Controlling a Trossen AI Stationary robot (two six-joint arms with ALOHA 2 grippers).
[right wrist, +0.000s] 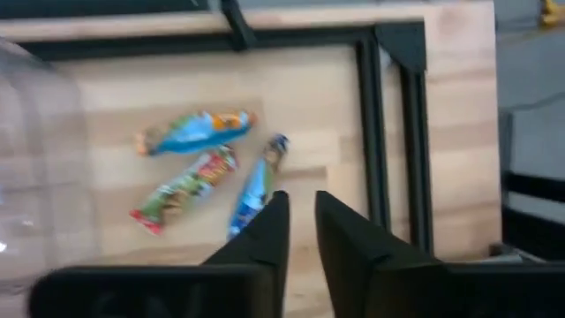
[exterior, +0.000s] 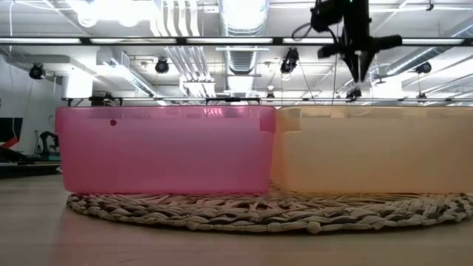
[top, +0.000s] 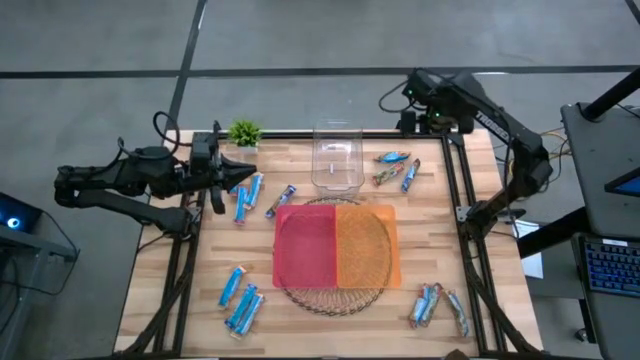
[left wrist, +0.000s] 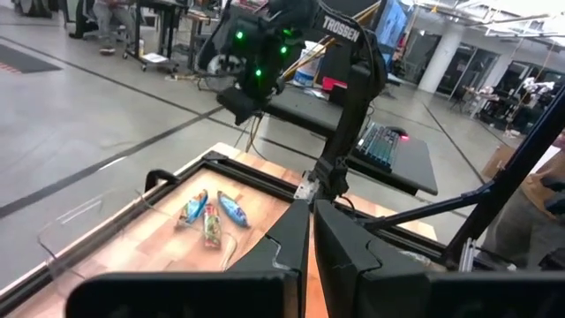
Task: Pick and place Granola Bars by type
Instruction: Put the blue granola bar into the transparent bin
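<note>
Lying crinkly on planked wood, Granola Bars (right wrist: 199, 172); left fingers (left wrist: 305, 256) closed, right fingers (right wrist: 300, 230) slightly parted.

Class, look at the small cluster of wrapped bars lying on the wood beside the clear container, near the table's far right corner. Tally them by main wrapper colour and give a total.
Blue bars and: 2
Red-and-green bar: 1
Total: 3
</note>
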